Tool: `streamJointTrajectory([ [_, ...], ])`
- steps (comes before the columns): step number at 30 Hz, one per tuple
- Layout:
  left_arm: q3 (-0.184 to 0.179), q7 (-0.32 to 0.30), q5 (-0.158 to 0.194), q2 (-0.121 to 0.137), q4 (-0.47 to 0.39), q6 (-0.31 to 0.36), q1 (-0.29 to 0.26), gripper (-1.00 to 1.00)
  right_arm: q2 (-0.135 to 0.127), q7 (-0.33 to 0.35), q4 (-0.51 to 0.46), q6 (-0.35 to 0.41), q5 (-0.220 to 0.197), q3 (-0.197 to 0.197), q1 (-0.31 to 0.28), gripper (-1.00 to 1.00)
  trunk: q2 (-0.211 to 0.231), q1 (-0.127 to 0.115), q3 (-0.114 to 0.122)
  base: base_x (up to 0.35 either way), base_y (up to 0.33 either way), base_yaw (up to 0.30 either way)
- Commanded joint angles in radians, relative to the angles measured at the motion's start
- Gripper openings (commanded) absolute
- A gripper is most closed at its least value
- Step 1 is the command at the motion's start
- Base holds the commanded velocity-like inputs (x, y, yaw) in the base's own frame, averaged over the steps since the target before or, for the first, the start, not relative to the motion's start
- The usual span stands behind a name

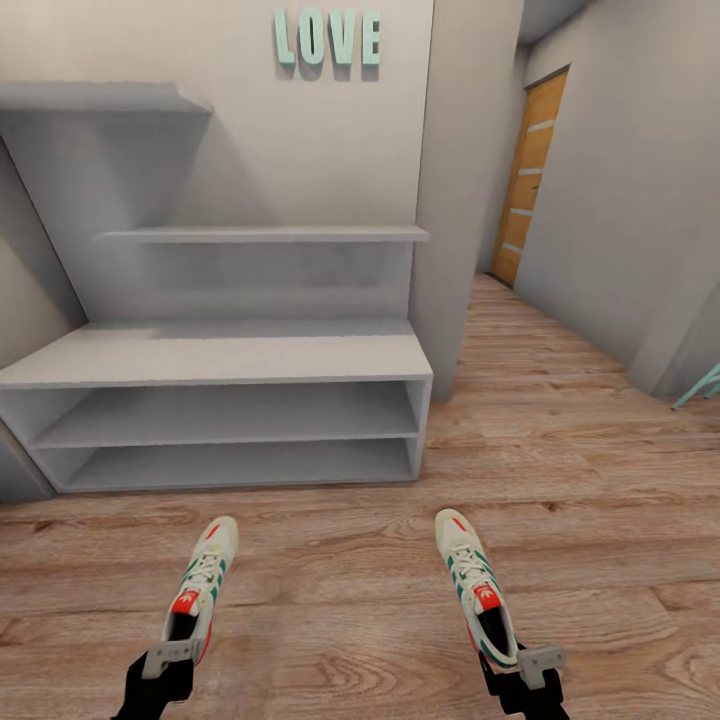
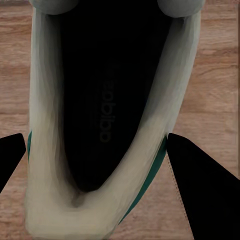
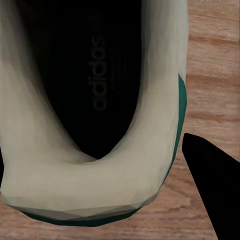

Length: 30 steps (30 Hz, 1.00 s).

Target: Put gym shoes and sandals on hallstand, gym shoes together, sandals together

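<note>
Two white gym shoes with green stripes point toward the hallstand (image 1: pixel 215 355). My left gripper (image 1: pixel 172 652) is shut on the heel of the left gym shoe (image 1: pixel 205 580). Its black fingers (image 2: pixel 200 190) flank the heel collar (image 2: pixel 90 210) around the dark inside. My right gripper (image 1: pixel 527 662) is shut on the heel of the right gym shoe (image 1: pixel 475 585), and one finger (image 3: pixel 215 195) presses beside its heel (image 3: pixel 75 190). Both shoes hang low over the corridor floor (image 1: pixel 340 610), in front of the rack. The sandals are out of view.
The hallstand has two open shelf levels (image 1: pixel 230 415) and stepped wall shelves (image 1: pixel 265 234) above. Teal LOVE letters (image 1: pixel 328 38) hang on the wall. The corridor runs back right to a wooden door (image 1: pixel 530 170). A teal object (image 1: pixel 703 385) pokes in at the right edge.
</note>
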Motion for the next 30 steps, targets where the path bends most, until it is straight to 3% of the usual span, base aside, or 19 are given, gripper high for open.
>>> streamJointTrajectory([
  [1, 0.005, -0.011, 0.009, -0.003, -0.001, 0.004, -0.005, -1.00, -0.001, 0.004, 0.000, -0.003, 0.006, -0.007, -0.001, -1.00, 0.000, 0.000, -0.001, 0.000, 0.000, 0.000],
  [5, 0.003, -0.011, 0.008, -0.011, -0.006, 0.040, -0.023, -1.00, -0.006, 0.003, 0.000, -0.003, 0.006, -0.008, -0.001, -1.00, 0.000, 0.000, -0.001, 0.000, 0.000, 0.000],
  [8, 0.003, -0.011, 0.008, -0.018, -0.007, 0.114, -0.068, -1.00, -0.010, 0.000, -0.001, -0.004, 0.006, -0.018, -0.001, -1.00, 0.000, 0.000, -0.001, 0.000, 0.000, 0.000],
  [10, 0.002, -0.012, 0.005, -0.022, -0.008, 0.194, -0.111, -1.00, -0.014, -0.010, -0.001, -0.003, 0.006, -0.049, -0.001, -1.00, 0.000, 0.000, -0.001, 0.000, 0.000, 0.000],
  [13, 0.002, -0.012, 0.002, -0.029, -0.010, 0.332, -0.189, -1.00, -0.018, -0.033, -0.002, -0.003, 0.007, -0.149, -0.001, -1.00, 0.000, 0.000, -0.001, 0.000, 0.000, 0.000],
  [16, 0.002, -0.011, 0.000, -0.034, -0.012, 0.425, -0.252, -1.00, -0.025, -0.040, -0.002, -0.003, 0.008, -0.231, -0.001, -1.00, 0.000, 0.000, -0.001, 0.000, 0.000, 0.000],
  [19, 0.002, -0.011, 0.004, -0.037, -0.032, 0.562, -0.355, -1.00, -0.043, -0.044, -0.002, -0.002, 0.009, -0.316, -0.001, -1.00, 0.000, 0.000, -0.001, 0.000, 0.000, 0.000],
  [21, 0.002, -0.011, 0.006, -0.037, -0.046, 0.631, -0.404, -1.00, -0.046, -0.042, -0.002, -0.001, 0.010, -0.330, -0.001, -1.00, 0.000, 0.000, -0.001, 0.000, 0.000, 0.000],
  [22, 0.002, -0.010, 0.008, -0.038, -0.058, 0.708, -0.453, -1.00, -0.047, -0.038, 0.000, 0.000, 0.012, -0.333, -0.001, -1.00, 0.000, 0.000, -0.001, 0.000, 0.000, 0.000],
  [24, 0.002, -0.010, 0.007, -0.037, -0.060, 0.740, -0.477, -1.00, -0.046, -0.038, -0.001, 0.000, 0.012, -0.334, -0.001, -1.00, 0.000, 0.000, -0.001, 0.000, 0.000, 0.000],
  [26, 0.005, -0.009, 0.005, -0.021, -0.076, 0.831, -0.558, -1.00, -0.045, -0.036, -0.001, 0.000, 0.013, -0.335, -0.001, -1.00, 0.000, 0.000, -0.001, 0.000, 0.000, 0.000],
  [30, 0.004, -0.011, 0.005, -0.020, -0.132, 0.855, -0.558, -1.00, -0.045, -0.038, -0.001, 0.000, 0.013, -0.336, -0.001, -1.00, 0.000, 0.000, -0.001, 0.000, 0.000, 0.000],
])
